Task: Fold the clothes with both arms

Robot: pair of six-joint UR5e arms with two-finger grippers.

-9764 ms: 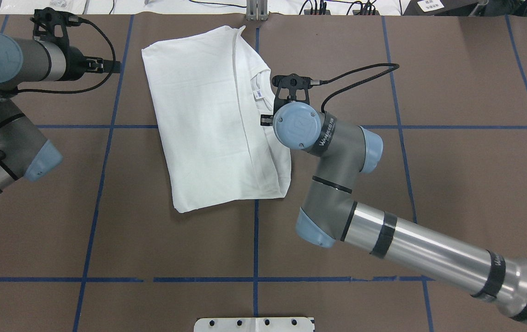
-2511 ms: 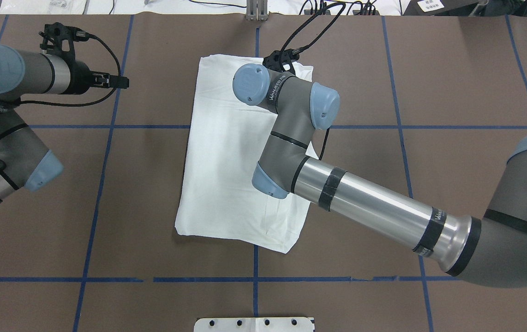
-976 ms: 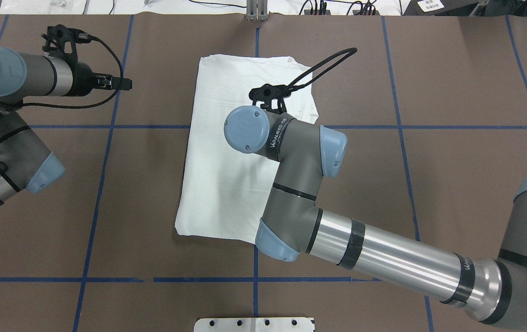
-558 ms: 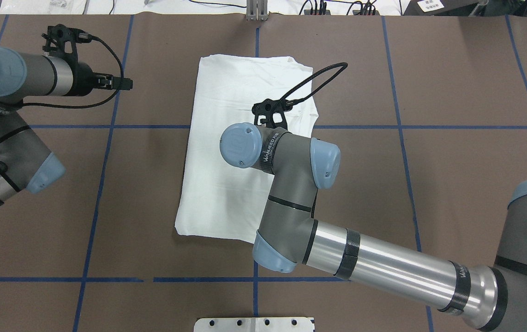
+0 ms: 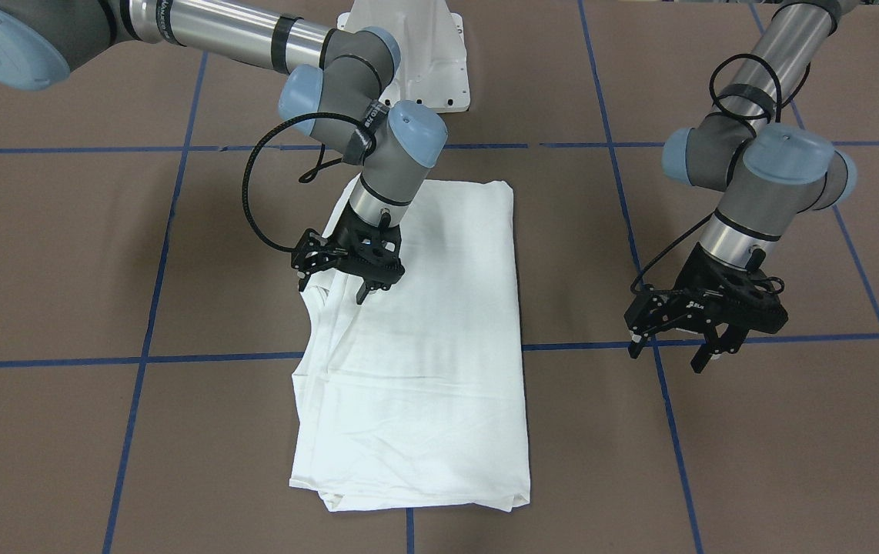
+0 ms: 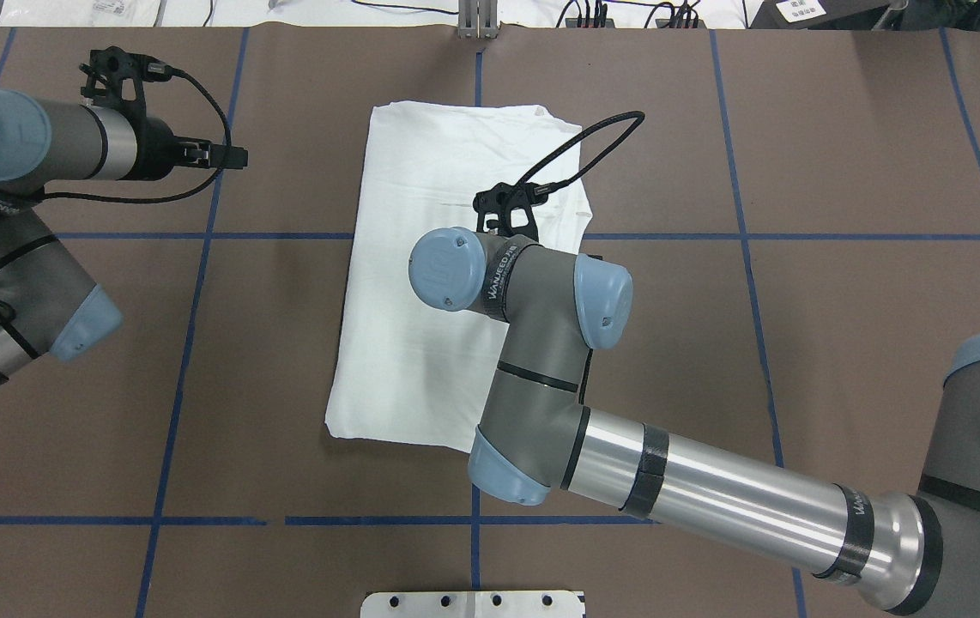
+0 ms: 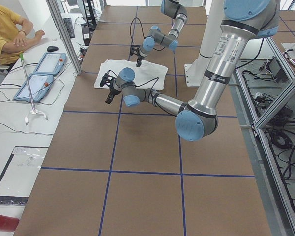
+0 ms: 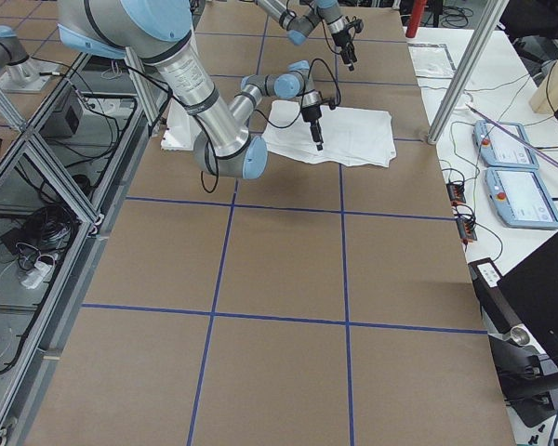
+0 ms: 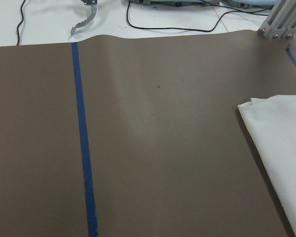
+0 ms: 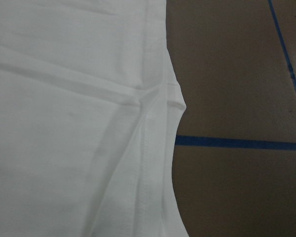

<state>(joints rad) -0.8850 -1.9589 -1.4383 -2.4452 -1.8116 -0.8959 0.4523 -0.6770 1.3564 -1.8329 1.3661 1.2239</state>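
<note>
In the middle of the brown table (image 5: pixel 62 254), the white T-shirt (image 5: pixel 424 362) lay flat, folded into one long strip. No sleeves showed, so I think they were tucked inside. That part of your job looked done to me. What was left, I think, was to fold the strip across, end to end, to make a small neat pile. One long edge looked a bit bumpy, with layers poking out. Your right gripper (image 5: pixel 372 291) hung just over that bumpy edge, its fingers apart and holding nothing. Your left gripper (image 5: pixel 713 352) hung over bare table, well apart from the shirt, also spread and empty.
</note>
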